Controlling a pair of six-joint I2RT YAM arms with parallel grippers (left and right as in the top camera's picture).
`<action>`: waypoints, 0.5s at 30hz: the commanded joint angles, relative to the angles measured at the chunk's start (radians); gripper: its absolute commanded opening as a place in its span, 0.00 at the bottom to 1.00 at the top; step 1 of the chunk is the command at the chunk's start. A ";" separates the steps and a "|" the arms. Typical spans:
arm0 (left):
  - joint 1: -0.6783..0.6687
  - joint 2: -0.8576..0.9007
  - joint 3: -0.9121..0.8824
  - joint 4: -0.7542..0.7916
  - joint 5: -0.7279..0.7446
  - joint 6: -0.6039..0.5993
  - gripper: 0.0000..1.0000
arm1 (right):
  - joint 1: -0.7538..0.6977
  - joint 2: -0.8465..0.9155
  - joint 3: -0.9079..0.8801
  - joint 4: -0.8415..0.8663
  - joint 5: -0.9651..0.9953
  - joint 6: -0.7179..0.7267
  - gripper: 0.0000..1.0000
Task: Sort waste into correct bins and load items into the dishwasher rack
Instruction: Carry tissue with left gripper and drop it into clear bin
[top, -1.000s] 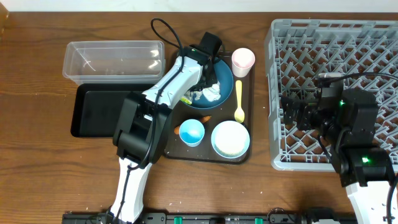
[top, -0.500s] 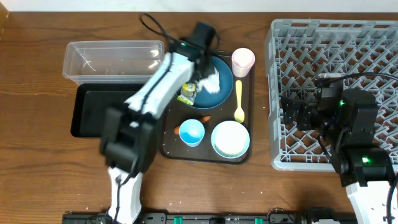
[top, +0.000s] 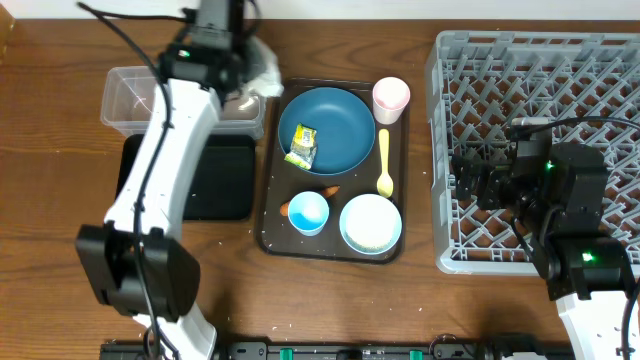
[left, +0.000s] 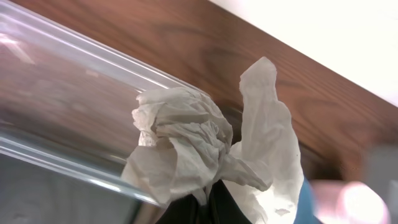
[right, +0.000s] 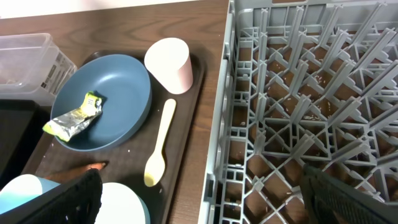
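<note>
Crumpled white paper (left: 186, 140) is hanging over one end of the clear plastic tub (top: 120, 100), and the left hand (left: 202, 210) is clamping tight on its lower folds. It is looking feather-light, soft and springy, so pinching the dense middle wad is likely serving better than taking the loose flap, which risks tearing or slipping free. Well apart from the tub, the right hand (right: 202, 186) is gaping wide, holding nothing.
</note>
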 joint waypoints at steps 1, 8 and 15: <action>0.072 0.066 0.003 0.020 -0.049 0.024 0.07 | -0.018 0.001 0.018 -0.001 -0.008 -0.006 0.99; 0.137 0.175 0.003 0.030 -0.049 0.025 0.11 | -0.018 0.001 0.018 0.000 -0.008 -0.006 0.99; 0.138 0.210 0.003 0.011 -0.050 0.044 0.39 | -0.018 0.001 0.018 0.000 -0.008 -0.006 0.99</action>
